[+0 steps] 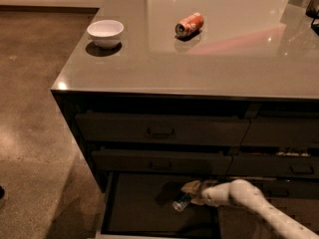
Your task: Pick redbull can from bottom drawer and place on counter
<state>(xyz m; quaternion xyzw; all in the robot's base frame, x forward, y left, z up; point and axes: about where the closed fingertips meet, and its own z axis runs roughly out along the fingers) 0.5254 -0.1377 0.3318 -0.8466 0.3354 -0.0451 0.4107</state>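
Note:
The bottom drawer [134, 208] is pulled open below the counter [199, 59], showing a flat dark interior. The redbull can [181, 202] is inside it, tilted, with its shiny silver top pointing down and left. My gripper [192, 192] reaches into the drawer from the right on a white arm and sits right at the can's upper end. The can's body is mostly hidden by the gripper.
A white bowl [105, 33] stands midway along the counter's left edge. An orange-red can [189, 24] lies on its side mid-counter. Two handled drawers [159, 132] are shut above the open one. Brown floor [35, 108] lies to the left.

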